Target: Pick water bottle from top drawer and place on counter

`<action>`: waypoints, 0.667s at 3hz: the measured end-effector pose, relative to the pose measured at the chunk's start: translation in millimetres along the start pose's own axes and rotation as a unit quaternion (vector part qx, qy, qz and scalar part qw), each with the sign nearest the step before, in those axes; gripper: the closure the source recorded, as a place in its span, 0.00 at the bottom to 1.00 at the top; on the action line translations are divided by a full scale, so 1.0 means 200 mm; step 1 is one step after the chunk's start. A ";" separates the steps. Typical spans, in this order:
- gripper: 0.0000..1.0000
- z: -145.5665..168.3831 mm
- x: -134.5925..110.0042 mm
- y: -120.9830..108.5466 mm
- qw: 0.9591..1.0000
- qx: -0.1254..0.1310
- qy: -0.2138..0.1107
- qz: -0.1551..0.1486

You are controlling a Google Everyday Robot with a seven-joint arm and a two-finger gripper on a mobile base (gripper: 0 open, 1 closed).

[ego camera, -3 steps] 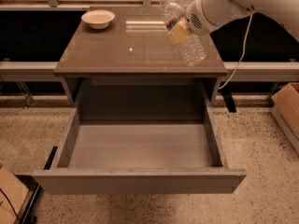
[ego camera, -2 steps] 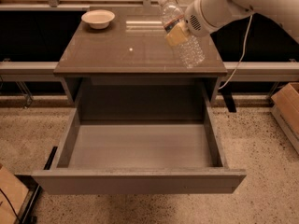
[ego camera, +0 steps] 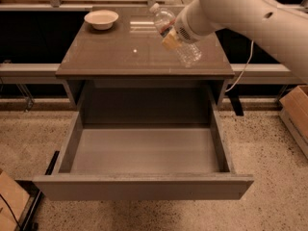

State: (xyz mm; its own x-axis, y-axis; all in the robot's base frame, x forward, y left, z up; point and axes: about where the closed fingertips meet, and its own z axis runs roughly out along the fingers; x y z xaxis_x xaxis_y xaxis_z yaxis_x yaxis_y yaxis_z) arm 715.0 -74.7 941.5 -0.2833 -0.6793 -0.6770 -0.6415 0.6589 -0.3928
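My gripper (ego camera: 171, 36) is shut on the water bottle (ego camera: 185, 52), a clear ribbed plastic bottle with a white cap. It holds the bottle tilted, cap up and to the left, above the right half of the counter (ego camera: 110, 57). The white arm comes in from the upper right. The top drawer (ego camera: 144, 150) stands pulled fully open below the counter, and its grey floor is bare.
A white bowl (ego camera: 101, 19) sits on the counter's far left corner. A tiny white speck (ego camera: 134, 51) lies mid-counter. Cardboard boxes stand at the right edge (ego camera: 296, 109) and lower left (ego camera: 9, 201). Speckled floor surrounds the cabinet.
The gripper and bottle have shifted slightly left and down over the counter. The drawer and bowl have not moved.
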 end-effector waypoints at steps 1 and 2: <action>1.00 0.18 -0.05 -0.05 0.997 0.021 -0.012 -0.076; 1.00 0.34 -0.10 -0.06 0.991 0.027 -0.023 -0.131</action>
State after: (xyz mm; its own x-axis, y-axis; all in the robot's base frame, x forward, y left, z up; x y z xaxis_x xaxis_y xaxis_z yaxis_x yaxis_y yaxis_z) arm 777.3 -47.7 916.4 -0.0779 -0.8145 -0.5749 -0.6490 0.4791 -0.5910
